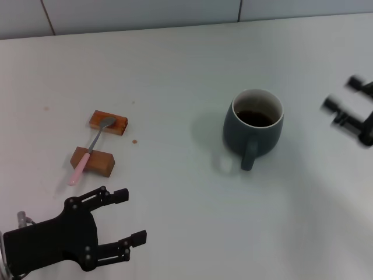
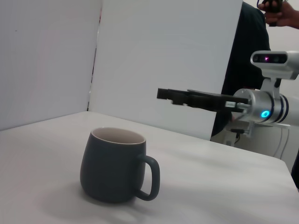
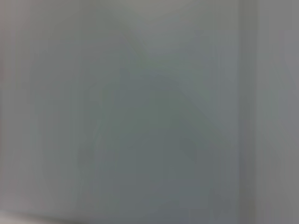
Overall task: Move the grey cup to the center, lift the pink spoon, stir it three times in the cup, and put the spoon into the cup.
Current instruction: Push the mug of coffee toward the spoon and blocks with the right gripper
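1. Left gripper (image 1: 125,217) sits low at the near left of the table (image 1: 175,70), fingers spread wide, nothing between them.
2. Right gripper (image 1: 342,102) hangs at the far right edge of the head view, fingers apart and empty, clear of the cup; the left wrist view shows it (image 2: 164,95) above the tabletop beyond the mug.
3. The grey cup (image 1: 253,126) stands upright right of the middle, dark liquid inside, handle toward the robot.
4. The pink spoon (image 1: 89,151) lies across two brown wooden blocks (image 1: 92,161), bowl on the far block, pink handle jutting past the near one, just ahead of the left gripper.
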